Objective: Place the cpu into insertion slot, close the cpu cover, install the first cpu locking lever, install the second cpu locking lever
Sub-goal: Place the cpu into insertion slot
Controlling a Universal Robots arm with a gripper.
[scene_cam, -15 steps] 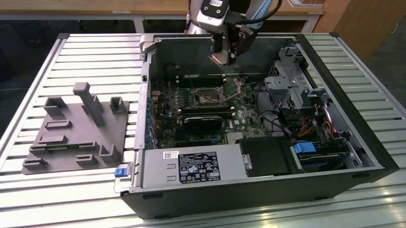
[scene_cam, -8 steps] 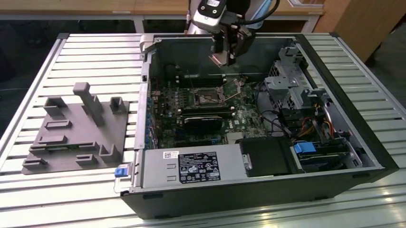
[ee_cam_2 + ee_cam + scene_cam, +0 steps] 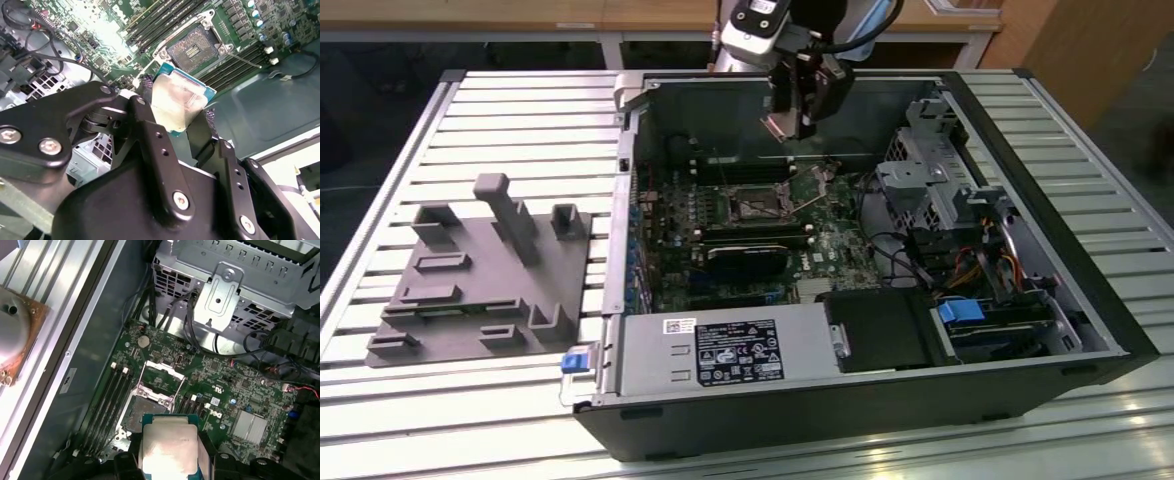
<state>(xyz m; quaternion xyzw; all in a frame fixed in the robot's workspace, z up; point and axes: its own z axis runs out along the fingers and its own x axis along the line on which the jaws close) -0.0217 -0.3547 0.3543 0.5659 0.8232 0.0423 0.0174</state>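
- The cpu [image 3: 180, 100] is clamped edgewise between the two black fingers [image 3: 150, 135] of the gripper [image 3: 176, 107], with its pale metal top facing the camera in both wrist views. It hangs in the air above the insertion slot [image 3: 192, 49], short of it and touching nothing else.
- In the exterior view the gripper [image 3: 798, 110] and its chip [image 3: 781, 125] sit high over the open case, above and somewhat behind the insertion slot [image 3: 754, 205].
- The slot is bare: its dark contact field shows with no chip in it, so the first step is under way but not finished.
- The cpu cover [image 3: 165, 369] seems to be swung up at the slot's far edge, though the frame is hard to separate from the slot's rim here. I judge it not yet closed.
- A thin lever rod [image 3: 245, 59] angles away from the slot's corner, unlatched by the look of it. Both lever steps remain.
- Long black memory slots [image 3: 107, 400] run alongside the slot on the green board.
- The computer case [image 3: 720, 430] lies open around the slot. A grey fixture tray [image 3: 480, 270] rests on the slatted table well apart from the slot, toward the exterior view's left.
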